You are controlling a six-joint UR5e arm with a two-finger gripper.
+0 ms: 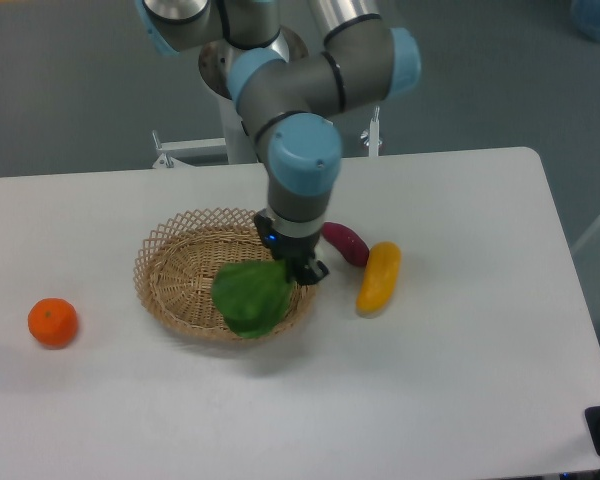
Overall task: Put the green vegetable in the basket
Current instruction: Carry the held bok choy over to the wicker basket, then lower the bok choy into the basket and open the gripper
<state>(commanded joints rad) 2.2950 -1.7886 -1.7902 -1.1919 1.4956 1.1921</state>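
Observation:
The green vegetable (pixel 251 297), a leafy dark green bok choy, hangs over the right part of the basket (pixel 180 270), a shallow tan wicker oval with a looped rim. My gripper (pixel 292 262) is shut on the vegetable's stalk end, directly above the basket's right side. The leaves droop down to the left of the fingers and cover part of the basket's floor and front rim. I cannot tell whether the leaves touch the basket.
A purple sweet potato (pixel 345 243) and a yellow elongated fruit (pixel 379 277) lie just right of the basket. An orange (pixel 53 322) sits at the far left of the white table (pixel 460 380). The robot's base (pixel 242 110) stands behind the table.

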